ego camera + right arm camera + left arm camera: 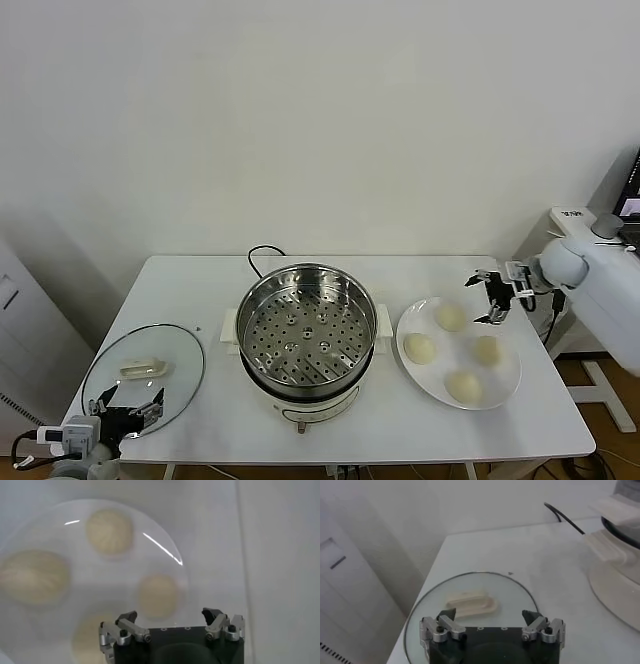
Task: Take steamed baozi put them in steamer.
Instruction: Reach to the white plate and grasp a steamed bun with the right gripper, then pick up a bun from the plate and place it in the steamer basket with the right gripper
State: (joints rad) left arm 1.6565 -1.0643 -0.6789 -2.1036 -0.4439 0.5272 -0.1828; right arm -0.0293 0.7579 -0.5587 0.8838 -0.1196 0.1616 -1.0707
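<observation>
Baozi point(450, 317), four of them, sit on the white plate point(505, 392) just right of the steamer point(307, 330), none in the basket yet, so task looks unstarted. Steamer is mid-table, uncovered, perforated floor bare, ready to receive. Glass lid point(143, 374) lies flat on the table at the left, well apart from the pot, likely parked there to keep the opening free.

Right gripper point(489, 298) hovers above the plate's far edge, nearest the far bun, jaws spread wide and holding nothing; wrist view looks down on the buns point(109, 531), so it seems lined up for a first pick.

Left gripper point(127, 412) hovers at the table's near-left corner over the lid's near edge, jaws spread too, empty, idle.

Judgement: buns are soft, need a gentle squeeze.
</observation>
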